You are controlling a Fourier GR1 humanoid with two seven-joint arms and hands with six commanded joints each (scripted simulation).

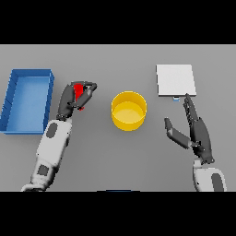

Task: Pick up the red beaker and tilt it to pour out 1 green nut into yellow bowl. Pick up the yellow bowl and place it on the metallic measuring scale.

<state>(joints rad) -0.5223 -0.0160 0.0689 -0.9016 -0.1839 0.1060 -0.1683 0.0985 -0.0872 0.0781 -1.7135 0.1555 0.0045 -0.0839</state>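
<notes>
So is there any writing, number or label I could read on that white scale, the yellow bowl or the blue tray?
None can be read.
Metallic measuring scale: plain top; a tiny bluish spot at its front edge, too small to read.
Yellow bowl, red beaker, blue tray: unmarked.

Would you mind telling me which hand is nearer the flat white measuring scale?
Right. The right hand sits just below the flat white measuring scale, fingertips almost touching it; the left hand is far across, left of the round yellow bowl.

red beaker (79, 89), yellow bowl (129, 110), blue tray (27, 100), white scale (175, 80).
</notes>
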